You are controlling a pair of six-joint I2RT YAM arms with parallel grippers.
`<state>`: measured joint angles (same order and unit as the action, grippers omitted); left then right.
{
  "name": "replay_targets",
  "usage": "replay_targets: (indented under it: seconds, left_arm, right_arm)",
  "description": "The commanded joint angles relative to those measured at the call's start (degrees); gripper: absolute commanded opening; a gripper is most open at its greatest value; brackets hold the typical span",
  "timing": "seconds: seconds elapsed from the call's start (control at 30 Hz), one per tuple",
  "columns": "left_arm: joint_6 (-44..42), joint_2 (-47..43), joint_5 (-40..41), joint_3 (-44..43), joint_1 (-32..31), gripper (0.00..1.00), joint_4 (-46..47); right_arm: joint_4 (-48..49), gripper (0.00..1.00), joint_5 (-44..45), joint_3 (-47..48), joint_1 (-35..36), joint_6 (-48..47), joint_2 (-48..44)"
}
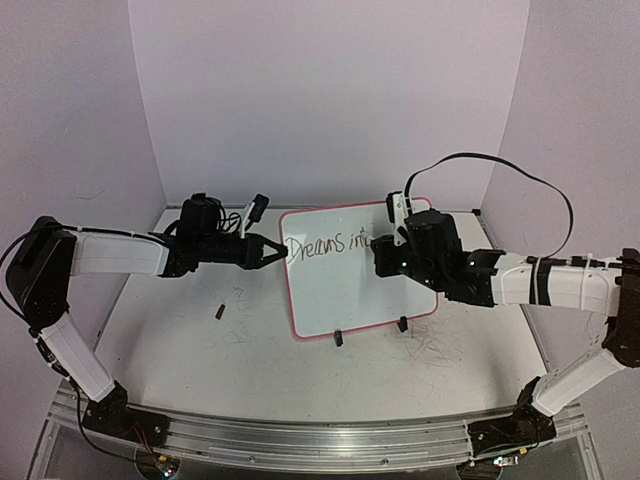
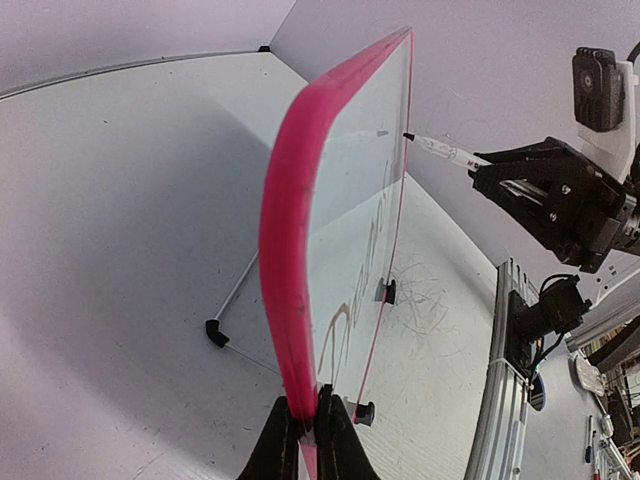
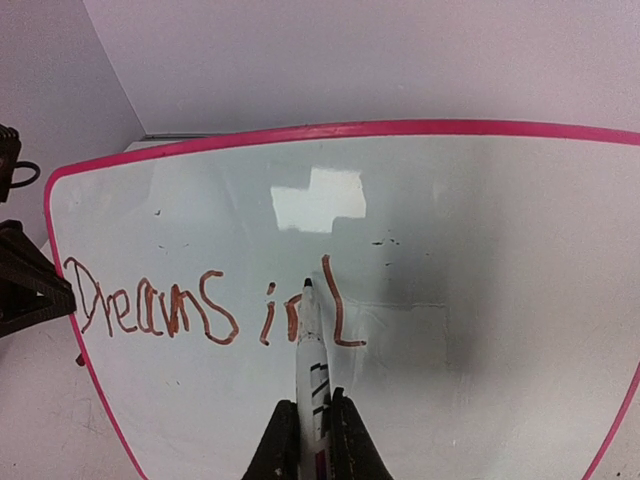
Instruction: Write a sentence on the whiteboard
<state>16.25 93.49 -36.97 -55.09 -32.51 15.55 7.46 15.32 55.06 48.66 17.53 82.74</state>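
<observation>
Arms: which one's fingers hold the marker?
The right gripper: its fingers are shut on the marker; the left gripper pinches the whiteboard's pink frame instead.

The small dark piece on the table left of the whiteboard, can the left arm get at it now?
Probably not yet: the left tool is clamped on the whiteboard at its edge. The piece lies uncovered on the table near that arm, so only that grip hinders.
</observation>
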Motion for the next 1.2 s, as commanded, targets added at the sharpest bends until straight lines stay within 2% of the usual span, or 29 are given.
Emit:
replay_targets:
  seconds: [0.0, 0.43, 0.67, 1.17]
  left_arm:
    - [-3.1, -1.1, -0.6, -1.6, -1.8, 0.0, -2.0]
    - [-3.2, -0.8, -0.7, -1.9, -1.9, 0.0, -2.2]
    - [-3.2, -0.5, -0.7, -2.0, -1.9, 0.0, -2.3]
    - [-3.2, -0.9, -0.6, -1.9, -1.9, 0.0, -2.4]
  right_arm:
    - [1.3, 0.0, 1.3, 2.7, -0.1, -0.6, 1.3]
    - [-2.7, 0.0, 7.0, 2.9, -0.1, 1.2, 1.4]
    - [1.0, 0.0, 2.4, -1.4, -0.2, -0.3, -4.1]
    - [0.4, 0.0, 1.9, -1.5, -1.3, 0.6, -2.1]
